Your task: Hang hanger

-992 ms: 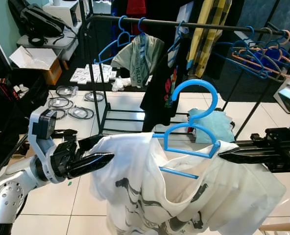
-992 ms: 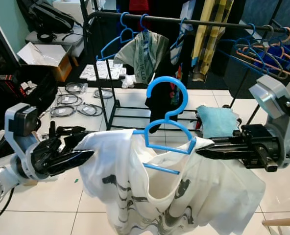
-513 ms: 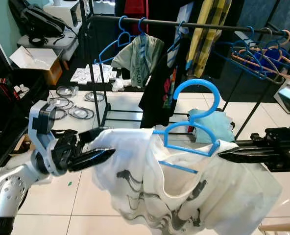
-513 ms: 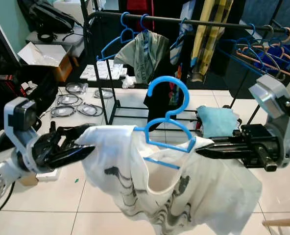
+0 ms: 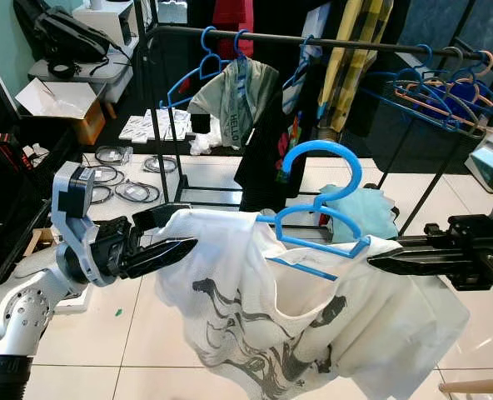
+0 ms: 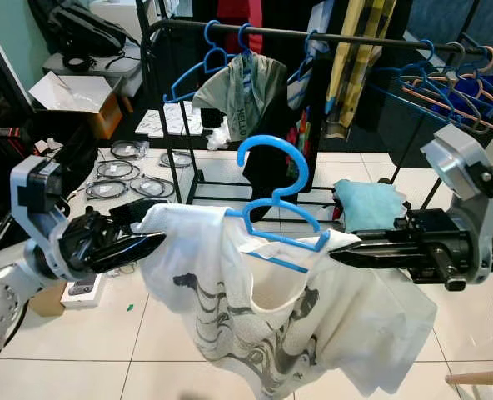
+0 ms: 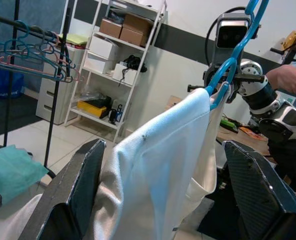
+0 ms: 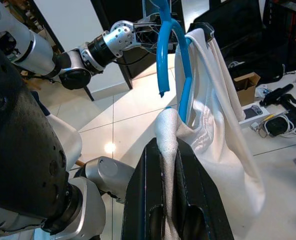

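The robot held a blue hanger point(image 5: 317, 218) dressed in a white printed T-shirt point(image 5: 263, 308) out in front of itself, short of the black clothes rail point(image 5: 313, 39), so the step in hand looked like carrying the loaded hanger toward the rail, its hook upright and not yet over the bar. The right gripper point(image 5: 378, 262) had its fingers point(image 8: 160, 200) pinched narrowly on the shirt's shoulder at the hanger's end, the cloth bunched between them. The left gripper point(image 5: 180, 233) sat at the other shoulder with its fingers point(image 7: 73, 200) spread wide on either side of the fabric, seemingly supporting rather than clamping it. The next move likely called for lifting both ends together, keeping the hanger level, and steering the hook up and over a free stretch of the bar. That stretch was crowded: an empty blue hanger point(image 5: 192, 71) and a grey-green shirt point(image 5: 238, 92) hung toward the left, a dark garment point(image 5: 267, 158) and a yellow plaid one point(image 5: 351, 58) in the middle, and a cluster of blue and pink hangers point(image 5: 446, 96) on the right, so the hook could snag. A teal cloth point(image 5: 359, 212) and coiled cables point(image 5: 117, 175) lay on the tiled floor point(image 5: 88, 333) beneath the rack, and the shirt's long hem hung low.
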`<state>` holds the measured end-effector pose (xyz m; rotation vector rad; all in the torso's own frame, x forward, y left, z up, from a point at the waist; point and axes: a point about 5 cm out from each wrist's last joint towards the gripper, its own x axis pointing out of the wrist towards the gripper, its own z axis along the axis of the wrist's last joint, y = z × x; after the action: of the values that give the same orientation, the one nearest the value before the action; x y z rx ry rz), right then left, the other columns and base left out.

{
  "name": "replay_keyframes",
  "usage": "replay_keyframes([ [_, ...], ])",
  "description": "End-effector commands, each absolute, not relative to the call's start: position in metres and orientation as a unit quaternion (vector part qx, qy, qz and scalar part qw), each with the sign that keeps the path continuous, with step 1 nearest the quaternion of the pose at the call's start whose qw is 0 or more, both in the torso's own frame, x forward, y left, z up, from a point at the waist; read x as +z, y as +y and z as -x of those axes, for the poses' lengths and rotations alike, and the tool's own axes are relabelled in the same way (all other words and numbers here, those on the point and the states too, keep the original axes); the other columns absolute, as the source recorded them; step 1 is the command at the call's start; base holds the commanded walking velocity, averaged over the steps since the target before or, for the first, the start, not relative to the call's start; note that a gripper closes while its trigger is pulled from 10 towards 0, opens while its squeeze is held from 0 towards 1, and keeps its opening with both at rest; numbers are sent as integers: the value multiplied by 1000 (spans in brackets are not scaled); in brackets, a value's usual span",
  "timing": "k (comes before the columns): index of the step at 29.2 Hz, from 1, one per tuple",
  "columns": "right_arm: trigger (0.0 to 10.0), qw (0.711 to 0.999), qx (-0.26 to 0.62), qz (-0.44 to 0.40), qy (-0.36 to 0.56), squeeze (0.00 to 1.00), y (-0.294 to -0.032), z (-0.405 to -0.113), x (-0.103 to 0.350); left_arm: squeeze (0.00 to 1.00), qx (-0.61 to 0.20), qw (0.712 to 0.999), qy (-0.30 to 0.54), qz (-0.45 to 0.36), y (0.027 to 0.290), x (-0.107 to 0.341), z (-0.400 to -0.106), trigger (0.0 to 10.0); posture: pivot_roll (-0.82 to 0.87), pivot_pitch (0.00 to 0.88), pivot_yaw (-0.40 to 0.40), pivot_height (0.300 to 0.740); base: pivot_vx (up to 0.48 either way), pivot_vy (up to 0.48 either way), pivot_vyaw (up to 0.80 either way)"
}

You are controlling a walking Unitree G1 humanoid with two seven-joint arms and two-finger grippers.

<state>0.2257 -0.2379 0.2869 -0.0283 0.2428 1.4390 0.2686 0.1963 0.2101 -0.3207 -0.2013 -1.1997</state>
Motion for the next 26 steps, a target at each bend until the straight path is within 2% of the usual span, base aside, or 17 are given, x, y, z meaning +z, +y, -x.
replay_keyframes([
  [1,0,752,653,15,87,0,-249,-223,298,0,-468,867,-80,154,229,198,-271,10000,-79,74,-32,740,0,0,0],
  [4,0,752,653,15,87,0,-249,-223,298,0,-468,867,-80,154,229,198,-271,10000,-79,74,-32,740,0,0,0],
  [6,0,750,656,12,84,0,-246,-224,297,0,-509,845,-84,141,209,204,-267,10000,-75,74,-29,740,0,0,0],
  [8,0,749,657,11,82,0,-244,-224,296,0,-523,838,-86,133,200,206,-265,10000,-75,74,-29,740,0,0,0],
  [15,0,747,660,8,79,0,-242,-225,295,0,-529,835,-87,124,190,207,-266,10000,-75,73,-26,740,0,0,0],
  [20,0,727,684,-7,53,0,-221,-233,289,0,-507,849,-119,88,160,214,-278,10000,-72,70,-26,740,0,0,0],
  [26,0,722,691,-10,49,0,-217,-234,289,0,-522,841,-115,79,158,216,-274,10000,-71,70,-27,740,0,0,0],
])
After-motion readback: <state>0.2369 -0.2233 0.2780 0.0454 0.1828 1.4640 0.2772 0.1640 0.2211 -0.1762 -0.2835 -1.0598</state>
